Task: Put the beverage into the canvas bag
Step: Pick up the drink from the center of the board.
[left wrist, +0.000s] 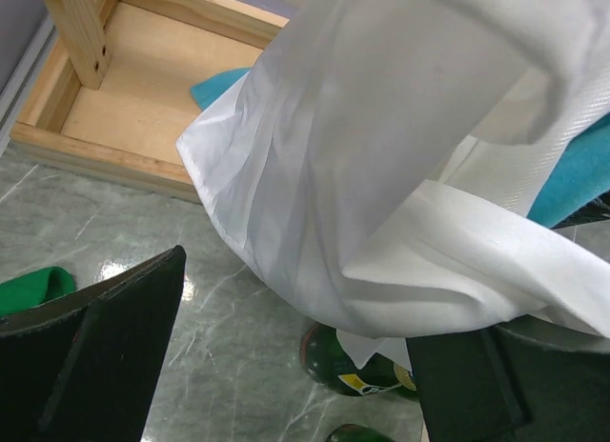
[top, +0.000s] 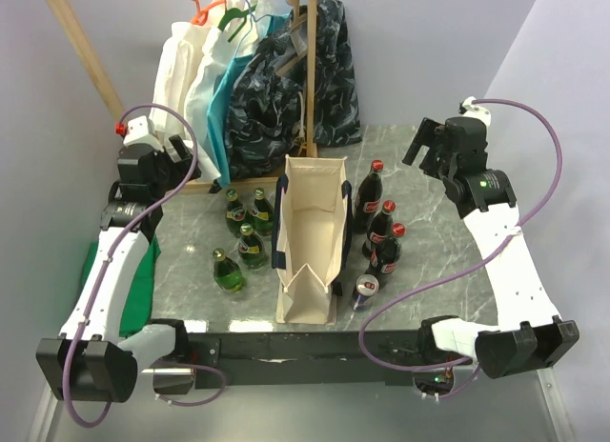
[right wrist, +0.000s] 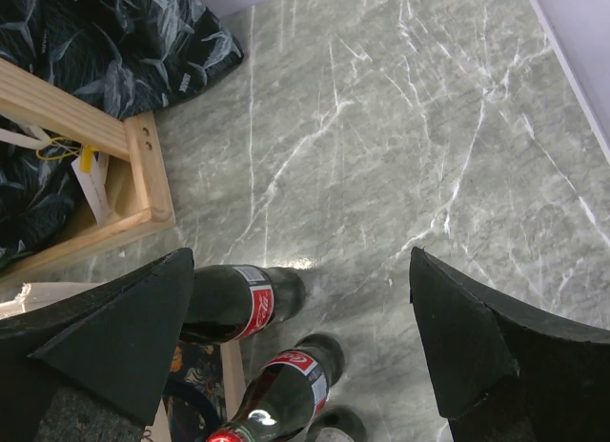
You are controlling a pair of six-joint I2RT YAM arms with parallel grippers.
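Down to the left of the right gripper, whose jaws stand spread wide with nothing between them, 2 of the 3 cola bottles stand upright on the marble table, on the side of its left finger and not touched by it. Between the 2 grippers, well below both sets of jaws, the canvas bag stands upright with its mouth open. No drink shows inside it from above. Just to its right-gripper side are the cola bottles and 1 can, and on its other side stand 4 green bottles. The left gripper is also spread and holds nothing. A hanging white fabric drapes across the gap between its fingers, and the lower part of 1 green bottle shows just below that cloth. By these views the task is at its very start: no beverage is gripped, lifted or bagged. Choosing a drink, closing on it, carrying it over the bag's mouth and lowering it in all remain. The right gripper looks the better placed, though it is off to the right of the cola bottles and behind them.
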